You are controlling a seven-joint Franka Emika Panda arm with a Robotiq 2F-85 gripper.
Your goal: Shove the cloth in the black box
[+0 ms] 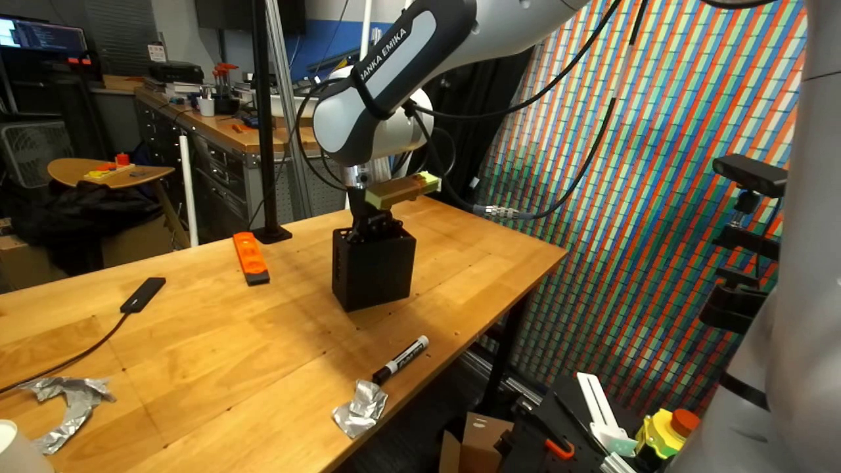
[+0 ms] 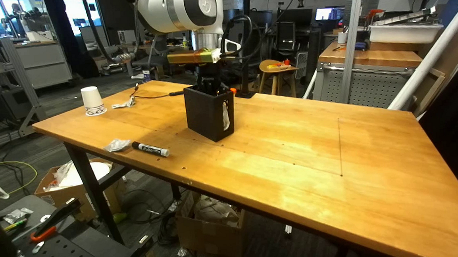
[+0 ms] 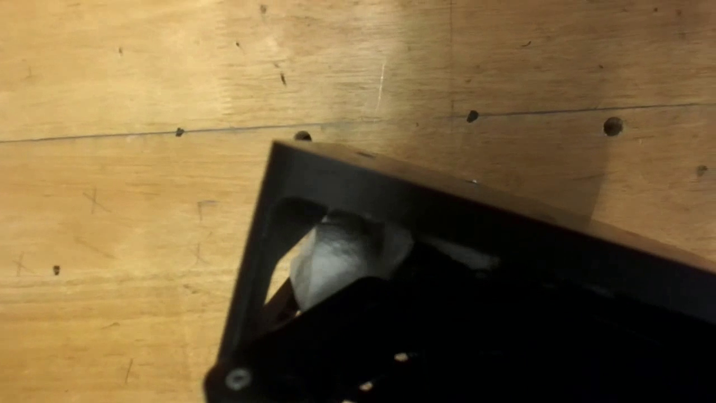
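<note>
In an exterior view our gripper (image 1: 376,228) sits in the top of the black box (image 1: 373,272), fingertips hidden; we can't tell wide, narrow or gripping. In an exterior view, cloth (image 2: 225,116) shows through the box's slotted end. Wrist view: cloth's inside, beside the gripper toward that end; we'd push there.

Both exterior views slantwise down at the black box (image 1: 374,270) from different angles, wrist view downward, close above.

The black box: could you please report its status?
Gripper partly in black box, jaws hidden. White cloth inside, grip on it unclear. Marker lies apart, not blocking.
</note>
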